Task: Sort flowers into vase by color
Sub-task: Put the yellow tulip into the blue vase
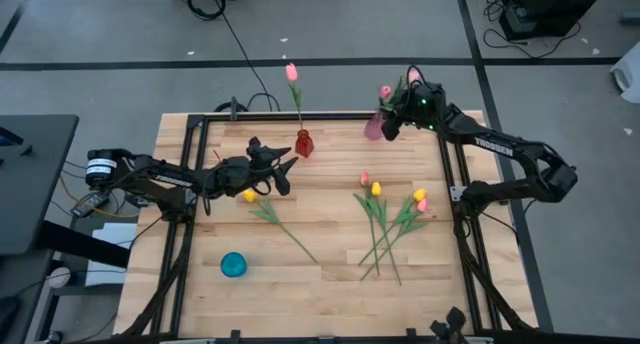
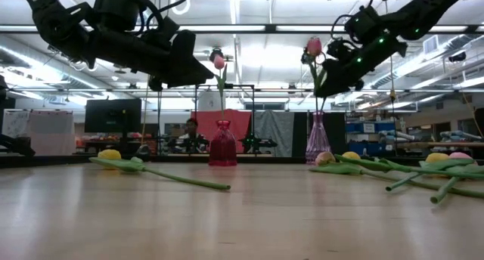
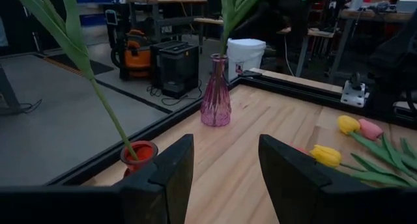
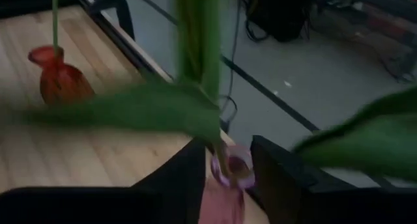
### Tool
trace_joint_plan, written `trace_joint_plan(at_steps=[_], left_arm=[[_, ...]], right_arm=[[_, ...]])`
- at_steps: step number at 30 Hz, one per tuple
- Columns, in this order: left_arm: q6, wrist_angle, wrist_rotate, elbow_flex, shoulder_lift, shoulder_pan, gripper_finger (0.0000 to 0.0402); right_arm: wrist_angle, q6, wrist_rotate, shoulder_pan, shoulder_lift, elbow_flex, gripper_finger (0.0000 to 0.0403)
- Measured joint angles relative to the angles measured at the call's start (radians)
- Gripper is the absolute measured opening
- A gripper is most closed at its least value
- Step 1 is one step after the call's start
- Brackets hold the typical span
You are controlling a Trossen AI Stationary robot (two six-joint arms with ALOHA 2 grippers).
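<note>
A red vase (image 1: 303, 142) at the table's far middle holds one pink tulip (image 1: 291, 72). A purple vase (image 1: 373, 127) at the far right holds pink tulips (image 1: 385, 91). My right gripper (image 1: 390, 122) hovers over the purple vase, open. Its fingers stand on either side of a green stem (image 4: 220, 155) that enters the vase's mouth (image 4: 233, 174). My left gripper (image 1: 287, 174) is open and empty above the table, near the red vase (image 3: 138, 154). A yellow tulip (image 1: 250, 195) lies flat on the table beside it. My right gripper has the stem (image 4: 220, 155) close beside one finger (image 4: 189, 168), just above the purple vase's mouth. I cannot tell whether that finger touches it. The fingers slant more sideways than down toward the vase, and the stem stands upright in it.
Several pink and yellow tulips (image 1: 390, 219) lie in a loose bunch on the table's right half. A small teal round object (image 1: 233, 264) sits near the front left. A black frame (image 1: 190, 174) runs along the table's edges.
</note>
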Motion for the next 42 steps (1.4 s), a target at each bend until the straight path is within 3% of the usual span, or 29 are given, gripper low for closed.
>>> trace_joint_plan(at_steps=[8,15,19,24,27,35,42], left_arm=[[0.022,0.016,0.001,0.000,0.000,0.000,0.0179],[0.018,0.036,0.088,0.000,0.000,0.000,0.0179],[-0.006,0.033,0.166,0.000,0.000,0.000,0.0179],[-0.036,0.032,0.186,0.000,0.000,-0.001,0.0179],[-0.060,0.032,0.186,0.000,0.000,-0.009,0.0179],[-0.057,0.031,0.190,0.000,0.000,-0.075,0.0179],[0.003,0.030,0.168,0.000,0.000,-0.077,0.0179]], right_arm=[[-0.226,0.045,0.047,0.039,-0.167,0.000,0.0159],[-0.405,0.137,0.063,0.184,-0.258,0.000,0.0158],[-0.526,0.221,0.165,0.304,-0.341,0.000,0.0158],[-0.608,0.328,0.340,0.436,-0.461,0.000,0.0158],[-0.664,0.399,0.356,0.493,-0.494,0.000,0.0158],[-0.702,0.465,0.296,0.635,-0.359,-0.001,0.0157],[-0.700,0.511,0.091,0.675,-0.091,-0.001,0.0157]])
